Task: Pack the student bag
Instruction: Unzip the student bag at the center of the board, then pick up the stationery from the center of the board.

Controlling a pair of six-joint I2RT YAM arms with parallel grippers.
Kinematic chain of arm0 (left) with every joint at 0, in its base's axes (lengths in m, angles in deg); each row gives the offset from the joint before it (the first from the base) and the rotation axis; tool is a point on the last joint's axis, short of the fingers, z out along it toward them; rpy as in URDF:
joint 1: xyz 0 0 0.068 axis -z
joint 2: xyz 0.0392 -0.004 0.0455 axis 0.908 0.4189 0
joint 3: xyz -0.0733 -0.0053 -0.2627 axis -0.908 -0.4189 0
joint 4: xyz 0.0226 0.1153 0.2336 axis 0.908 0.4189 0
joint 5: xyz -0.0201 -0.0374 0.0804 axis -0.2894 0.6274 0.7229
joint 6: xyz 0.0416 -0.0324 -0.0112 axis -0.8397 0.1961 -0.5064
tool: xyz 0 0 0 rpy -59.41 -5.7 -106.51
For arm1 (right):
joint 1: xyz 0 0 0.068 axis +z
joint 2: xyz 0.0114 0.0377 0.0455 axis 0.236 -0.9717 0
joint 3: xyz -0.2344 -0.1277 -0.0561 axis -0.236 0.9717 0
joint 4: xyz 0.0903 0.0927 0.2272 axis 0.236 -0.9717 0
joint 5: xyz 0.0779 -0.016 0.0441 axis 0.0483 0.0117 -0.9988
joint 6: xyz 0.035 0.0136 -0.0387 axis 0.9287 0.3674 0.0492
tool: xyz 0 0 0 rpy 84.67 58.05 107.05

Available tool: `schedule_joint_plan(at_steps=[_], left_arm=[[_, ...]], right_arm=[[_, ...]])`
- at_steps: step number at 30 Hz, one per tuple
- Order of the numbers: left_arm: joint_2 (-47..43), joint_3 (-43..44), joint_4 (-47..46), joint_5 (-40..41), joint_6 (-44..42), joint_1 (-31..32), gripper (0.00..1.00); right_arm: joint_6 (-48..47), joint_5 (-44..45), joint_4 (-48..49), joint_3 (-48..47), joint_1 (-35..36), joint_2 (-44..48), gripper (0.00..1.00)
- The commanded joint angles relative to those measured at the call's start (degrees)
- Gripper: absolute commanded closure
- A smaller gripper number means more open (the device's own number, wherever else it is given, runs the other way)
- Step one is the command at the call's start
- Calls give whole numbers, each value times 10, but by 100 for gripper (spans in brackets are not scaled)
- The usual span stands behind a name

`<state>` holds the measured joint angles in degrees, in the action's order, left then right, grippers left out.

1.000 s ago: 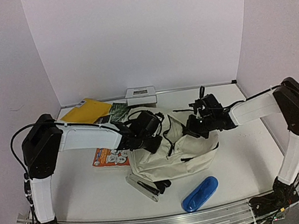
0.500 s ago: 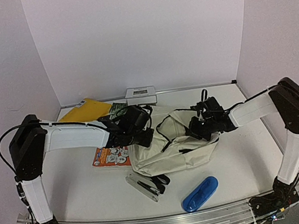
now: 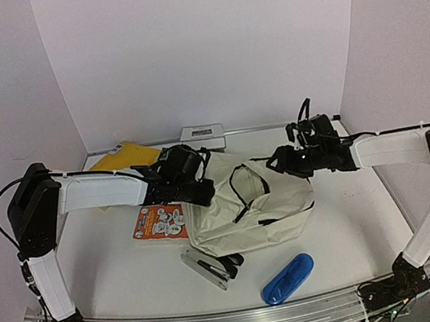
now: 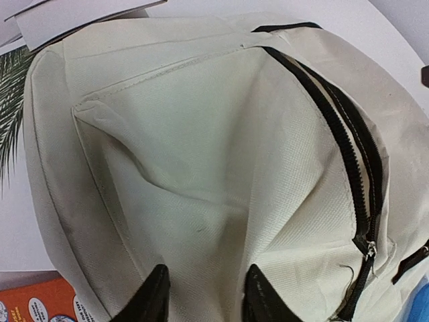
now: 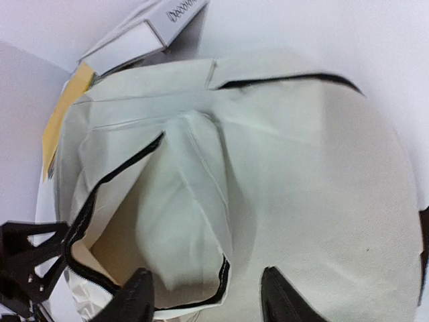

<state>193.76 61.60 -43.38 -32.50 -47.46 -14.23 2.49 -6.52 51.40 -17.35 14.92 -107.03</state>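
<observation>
The white box [image 5: 144, 30], upper left in the right wrist view, has a line of print on its edge, too blurred to read. The orange booklet [image 3: 159, 221] shows cartoon panels, but its words are too small to make out. The student bag [image 3: 249, 217] lies mid-frame on the desk [image 3: 119, 276]. It is cream woven fabric, slumped and creased, with a black toothed zip [image 4: 348, 154]. The left tool [image 4: 204, 298] and right tool [image 5: 209, 298] each have their fingers parted over the fabric, gripping nothing.
</observation>
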Motion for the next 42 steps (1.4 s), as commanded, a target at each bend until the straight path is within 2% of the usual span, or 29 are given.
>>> schedule_joint_plan(at_steps=[1, 3, 4, 7, 13, 16, 21, 27, 29, 42], left_arm=[[-66, 7, 12, -42, 50, -25, 54], [-93, -4, 14, -69, 69, -33, 31], [-104, -7, 15, -81, 75, -36, 24], [-132, -23, 26, -123, 116, -65, 12], [-179, -64, 32, -190, 181, -131, 7], [-200, -97, 19, -214, 211, -163, 5], [-229, -156, -9, -243, 260, -208, 4], [-244, -171, -3, -238, 258, -213, 4], [-248, -176, 1, -233, 256, -214, 4], [-244, -191, -7, -232, 249, -215, 4]], right_arm=[[-94, -21, -54, -23, 1, 88, 35], [-123, -49, -84, -17, 12, 132, 25], [-131, -54, -92, -16, 18, 147, 22], [-140, -53, -116, -12, 68, 172, 18], [-124, -16, -119, -15, 216, 145, 18], [-122, 6, -124, -32, 294, 100, 19], [-106, 24, -141, -70, 375, -5, 24], [-92, 30, -166, -107, 399, -71, 35], [-81, 31, -172, -109, 403, -85, 36], [-75, 74, -195, -140, 418, -133, 32]])
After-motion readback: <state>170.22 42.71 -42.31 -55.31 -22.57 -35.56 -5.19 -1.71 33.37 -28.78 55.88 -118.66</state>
